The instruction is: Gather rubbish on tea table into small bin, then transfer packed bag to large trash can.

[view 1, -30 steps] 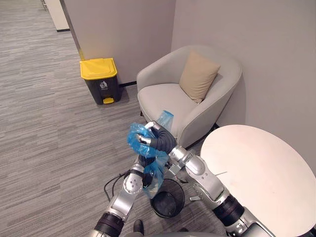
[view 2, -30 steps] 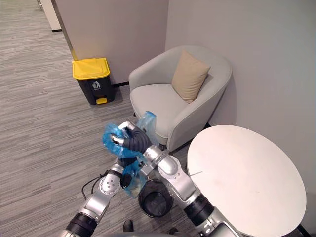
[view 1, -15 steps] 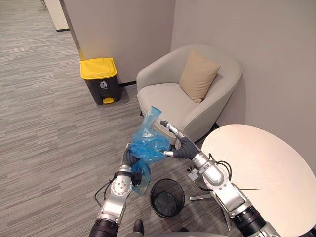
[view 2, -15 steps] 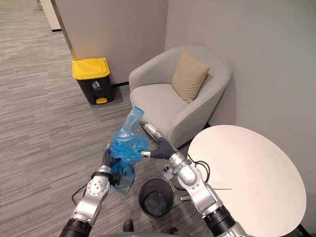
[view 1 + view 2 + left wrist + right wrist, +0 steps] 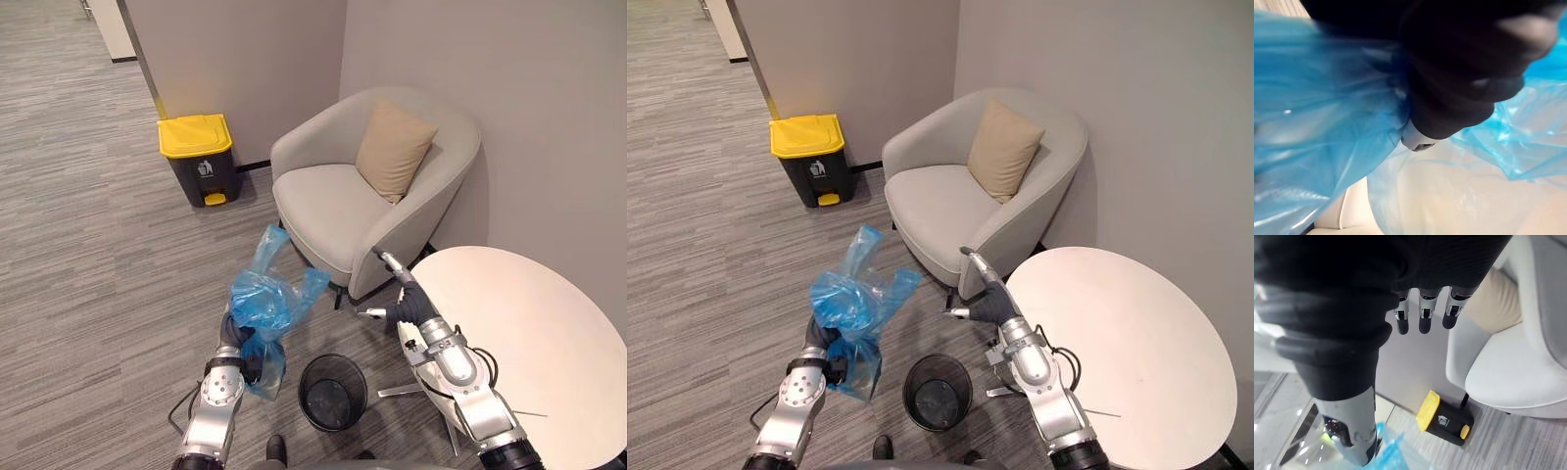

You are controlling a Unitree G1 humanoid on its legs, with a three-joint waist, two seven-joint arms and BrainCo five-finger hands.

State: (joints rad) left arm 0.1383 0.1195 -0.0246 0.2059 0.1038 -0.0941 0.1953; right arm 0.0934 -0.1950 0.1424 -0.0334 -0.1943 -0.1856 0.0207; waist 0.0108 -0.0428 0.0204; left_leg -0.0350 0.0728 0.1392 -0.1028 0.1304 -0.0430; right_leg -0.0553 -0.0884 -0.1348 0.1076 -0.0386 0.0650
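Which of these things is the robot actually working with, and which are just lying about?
Part of the job: blue plastic rubbish bag gripped in the left hand; small black mesh bin; dark trash can with yellow lid; round white tea table; open right hand.
Just there: grey upholstered armchair; beige square cushion on it.

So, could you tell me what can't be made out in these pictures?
- How the left hand grips: it is buried in the blue bag in the eye views and the left wrist view.
- The bag's contents: crumpled plastic hides them.
- Inside the small bin: too dark and small in the eye views.
- The tea table: cut off by the lower right edge.
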